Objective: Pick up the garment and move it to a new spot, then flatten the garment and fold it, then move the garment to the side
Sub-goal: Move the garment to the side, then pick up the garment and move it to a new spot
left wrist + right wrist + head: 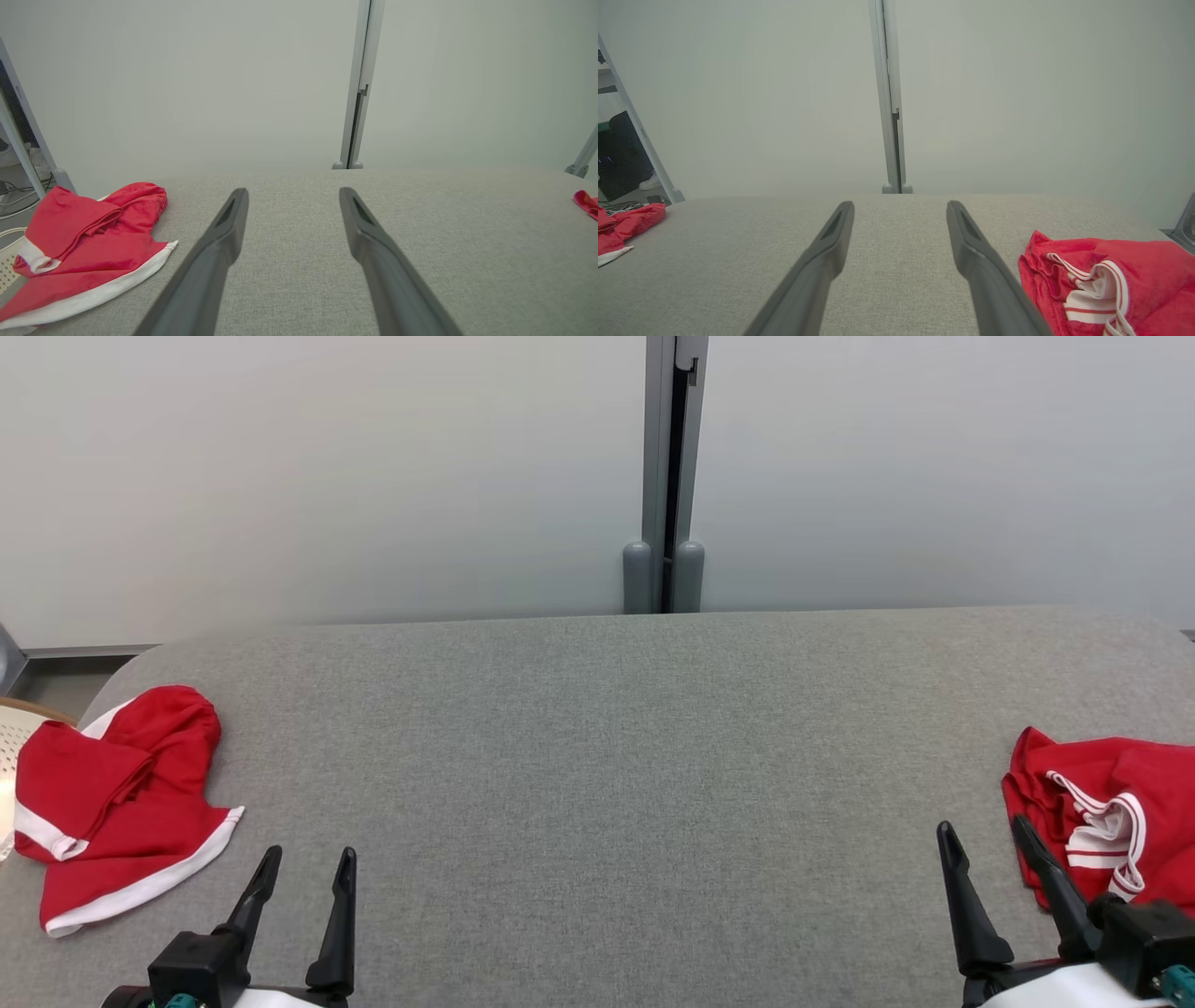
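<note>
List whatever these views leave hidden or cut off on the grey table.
The right garment: the head view's right edge cuts it off, and a finger of the right gripper covers part of it.
The left garment: bunched folds hide its shape; the left wrist view's lower left corner crops it.
The pale basket: mostly outside the head view's left edge, partly behind the left garment.

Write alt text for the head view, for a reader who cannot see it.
A crumpled red garment with white trim lies at the left edge of a grey table, a second red garment at the right edge. The left hand and right hand sit open and empty at the bottom. Behind stands a pale wall with a metal post.
</note>
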